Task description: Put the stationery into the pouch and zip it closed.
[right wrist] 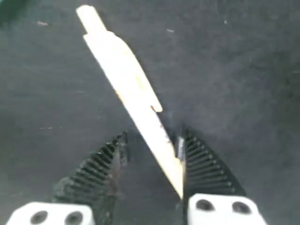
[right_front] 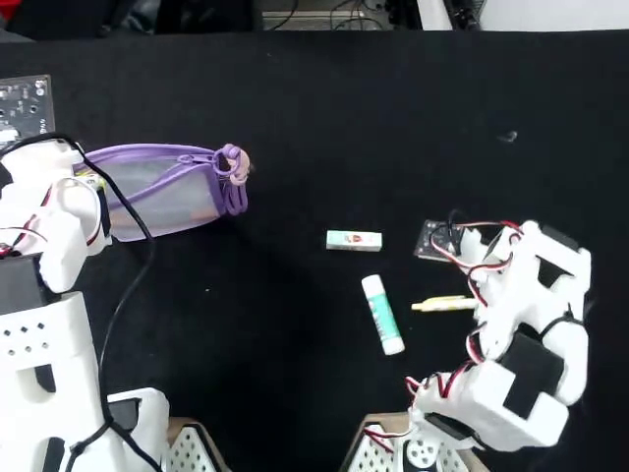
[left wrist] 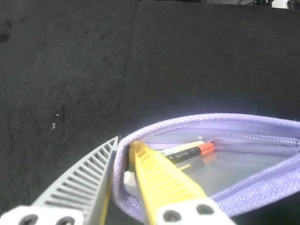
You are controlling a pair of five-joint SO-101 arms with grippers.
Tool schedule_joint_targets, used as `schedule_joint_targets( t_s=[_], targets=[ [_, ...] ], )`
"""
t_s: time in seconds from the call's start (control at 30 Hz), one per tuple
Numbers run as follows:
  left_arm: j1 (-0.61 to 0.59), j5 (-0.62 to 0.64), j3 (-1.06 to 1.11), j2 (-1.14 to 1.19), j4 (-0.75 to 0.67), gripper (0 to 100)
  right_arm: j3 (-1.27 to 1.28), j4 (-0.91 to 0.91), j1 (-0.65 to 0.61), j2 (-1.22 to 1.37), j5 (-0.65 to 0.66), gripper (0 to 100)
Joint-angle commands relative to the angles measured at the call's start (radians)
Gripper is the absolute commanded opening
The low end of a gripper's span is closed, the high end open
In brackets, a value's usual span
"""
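Note:
The purple mesh pouch (right_front: 162, 189) lies at the left of the black table with its zip open. My left gripper (right_front: 88, 180) is shut on the pouch rim (left wrist: 123, 187), the yellow finger (left wrist: 157, 180) inside and the grey finger (left wrist: 84, 180) outside. An orange-tipped marker (left wrist: 187, 151) lies inside the pouch. On the right, a pale yellow pen (right_front: 442, 304) lies on the table. My right gripper (right wrist: 153, 136) is open around the pen (right wrist: 126, 79), which touches one finger. A glue stick (right_front: 381, 313) and a small eraser (right_front: 354, 240) lie in the middle.
A circuit board (right_front: 25, 106) sits at the far left edge behind the left arm. The purple zip pull and loop (right_front: 234, 167) stick out at the pouch's right end. Cables trail along both arms.

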Motion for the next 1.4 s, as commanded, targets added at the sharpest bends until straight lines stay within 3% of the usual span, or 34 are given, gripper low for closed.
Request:
schedule_joint_targets(
  t_s=[0.0, 0.1, 0.27, 0.57, 0.8, 1.0, 1.37],
  targets=[
    [0.038, 0.011, 0.071, 0.028, -0.003, 3, 0.01, -0.227, 0.041, 0.045, 0.017, 17.0],
    [0.038, 0.011, 0.071, 0.028, -0.003, 3, 0.064, -0.319, 0.044, 0.07, 0.018, 16.3],
    [0.039, 0.011, 0.071, 0.028, -0.003, 3, 0.081, -0.344, 0.04, 0.065, 0.018, 1.4],
    [0.044, 0.011, 0.068, 0.025, 0.002, 3, 0.082, -0.336, 0.021, -0.015, -0.014, 1.2],
    [0.045, 0.012, 0.07, 0.02, 0.002, 3, 0.045, -0.336, -0.106, -0.213, -0.44, 1.1],
    [0.047, 0.012, 0.07, 0.018, 0.002, 3, -0.036, -0.33, -0.264, -0.398, -0.918, 1.1],
    [0.047, 0.012, 0.07, 0.025, 0.002, 3, -0.348, -0.107, -0.629, -0.486, -1.421, 1.1]
  ],
)
